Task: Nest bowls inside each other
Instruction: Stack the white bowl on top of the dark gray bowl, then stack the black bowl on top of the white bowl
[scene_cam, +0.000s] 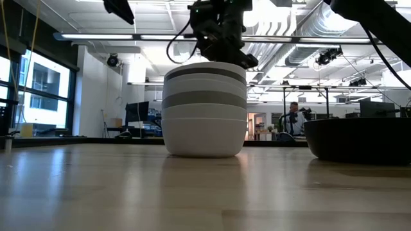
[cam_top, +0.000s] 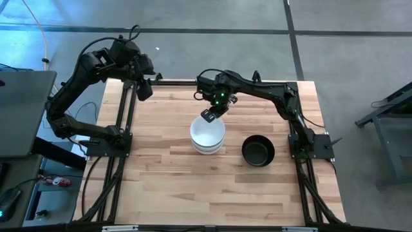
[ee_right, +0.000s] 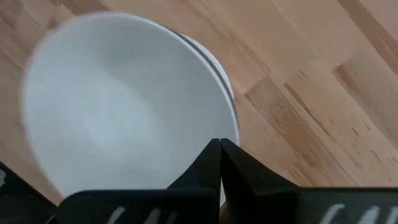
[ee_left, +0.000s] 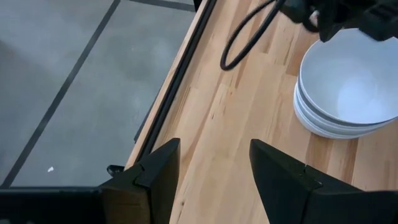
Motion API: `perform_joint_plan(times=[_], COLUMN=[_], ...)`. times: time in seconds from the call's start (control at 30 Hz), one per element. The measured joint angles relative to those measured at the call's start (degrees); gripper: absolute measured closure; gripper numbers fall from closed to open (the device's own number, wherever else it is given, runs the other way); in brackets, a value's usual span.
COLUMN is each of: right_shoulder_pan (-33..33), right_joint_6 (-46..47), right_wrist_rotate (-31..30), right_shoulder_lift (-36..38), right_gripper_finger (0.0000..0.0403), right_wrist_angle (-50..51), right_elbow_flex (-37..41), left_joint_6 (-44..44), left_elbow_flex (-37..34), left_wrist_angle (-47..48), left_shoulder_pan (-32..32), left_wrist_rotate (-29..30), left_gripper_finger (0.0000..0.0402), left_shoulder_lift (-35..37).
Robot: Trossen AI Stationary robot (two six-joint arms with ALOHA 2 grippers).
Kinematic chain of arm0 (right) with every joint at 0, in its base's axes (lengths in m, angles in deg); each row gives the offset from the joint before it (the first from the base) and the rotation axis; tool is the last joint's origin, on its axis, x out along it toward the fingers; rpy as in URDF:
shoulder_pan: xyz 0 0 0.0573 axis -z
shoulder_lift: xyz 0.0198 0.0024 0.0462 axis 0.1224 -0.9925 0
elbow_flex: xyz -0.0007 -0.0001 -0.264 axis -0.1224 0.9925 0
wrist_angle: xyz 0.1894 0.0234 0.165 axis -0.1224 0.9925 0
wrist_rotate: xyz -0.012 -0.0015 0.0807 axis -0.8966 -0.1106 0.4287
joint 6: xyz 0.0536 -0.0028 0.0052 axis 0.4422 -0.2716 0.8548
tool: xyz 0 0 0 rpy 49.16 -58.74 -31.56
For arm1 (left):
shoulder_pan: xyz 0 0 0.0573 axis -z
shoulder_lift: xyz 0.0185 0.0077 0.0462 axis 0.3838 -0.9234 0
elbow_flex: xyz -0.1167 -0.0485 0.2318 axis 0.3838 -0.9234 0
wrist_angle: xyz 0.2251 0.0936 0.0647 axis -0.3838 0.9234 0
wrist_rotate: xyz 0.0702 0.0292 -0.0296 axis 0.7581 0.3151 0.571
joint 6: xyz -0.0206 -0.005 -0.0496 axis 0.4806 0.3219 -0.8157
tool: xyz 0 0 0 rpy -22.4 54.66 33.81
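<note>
Jaws pressed together, the right gripper (cam_top: 208,116) hovers over the far rim of a nested stack of white and grey bowls (cam_top: 207,136) at mid-table. A black bowl (cam_top: 258,151) sits apart beside it. The left gripper (cam_top: 144,89), jaws spread, waits at the table's (cam_top: 180,187) far left corner.

A stack of nested bowls (cam_top: 207,136), white and grey in bands with a white one on top, stands upright mid-table; the black bowl (cam_top: 258,151) sits alone just beside it
</note>
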State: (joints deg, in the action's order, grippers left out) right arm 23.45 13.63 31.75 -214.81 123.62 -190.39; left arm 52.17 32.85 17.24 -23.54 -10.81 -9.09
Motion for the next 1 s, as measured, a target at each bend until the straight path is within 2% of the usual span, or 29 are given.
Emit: perform_joint_plan(times=[0.17,0.8,1.0], right_shoulder_pan=[-0.02,0.17,0.17], right_joint_6=[-0.02,-0.57,-7.06], right_wrist_rotate=[0.22,-0.22,0.12], right_shoulder_lift=[-0.08,-0.10,-0.08], right_gripper_finger=[0.0403,0.0403,0.0402], right_wrist_angle=[-0.66,-1.20,-0.74], right_elbow_flex=[2.98,2.98,-2.02], left_joint_6=[0.00,0.02,0.66], left_elbow_flex=[0.00,0.00,0.00], left_wrist_angle=[-0.02,-0.07,-0.67], left_shoulder_pan=[0.00,0.00,0.00], left_wrist_rotate=[-0.02,-0.04,-0.02], left_gripper_finger=[0.0220,0.0220,0.0220], left_shoulder_lift=[1.18,1.97,1.97])
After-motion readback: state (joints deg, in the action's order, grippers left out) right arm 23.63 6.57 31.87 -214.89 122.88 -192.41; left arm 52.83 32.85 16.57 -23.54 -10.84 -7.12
